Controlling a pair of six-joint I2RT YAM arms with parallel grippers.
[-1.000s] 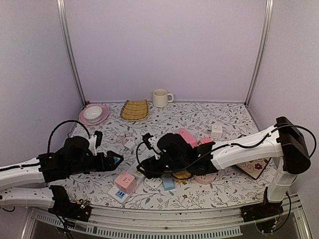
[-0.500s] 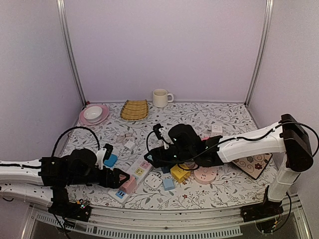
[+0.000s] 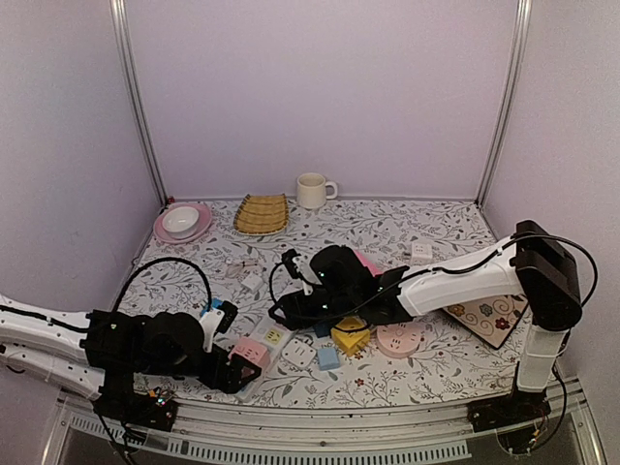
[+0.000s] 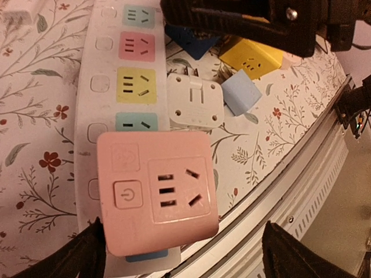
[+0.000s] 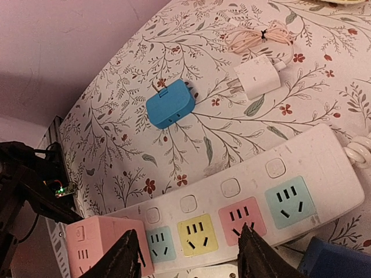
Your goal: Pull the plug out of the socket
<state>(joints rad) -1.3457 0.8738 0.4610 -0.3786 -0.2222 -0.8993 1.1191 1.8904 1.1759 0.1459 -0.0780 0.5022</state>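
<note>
A pink cube plug [image 4: 156, 191] sits in the near end of a white power strip [image 4: 104, 87] with coloured sockets. It also shows in the top view [image 3: 248, 353] and the right wrist view [image 5: 101, 246]. My left gripper [image 4: 191, 255] is open, and its dark fingertips [image 4: 87, 255] stand wide apart at the cube's near side. In the top view the left gripper [image 3: 235, 373] is at the table's front edge. My right gripper [image 5: 188, 258] is open and empty, over the strip's [image 5: 243, 202] yellow and pink sockets, and it shows in the top view [image 3: 287, 312].
A blue adapter [image 5: 170, 104] and a white charger with cable [image 5: 255, 78] lie left of the strip. A white adapter [image 4: 194, 101], a light blue cube [image 4: 240, 94] and a yellow cube [image 4: 252, 58] lie to its right. A mug [image 3: 312, 191], basket [image 3: 262, 213] and pink plate [image 3: 182, 223] stand at the back.
My left arm has swung toward the front edge and its gripper has come to the pink cube plug. My right gripper has shifted only a little over the power strip.
</note>
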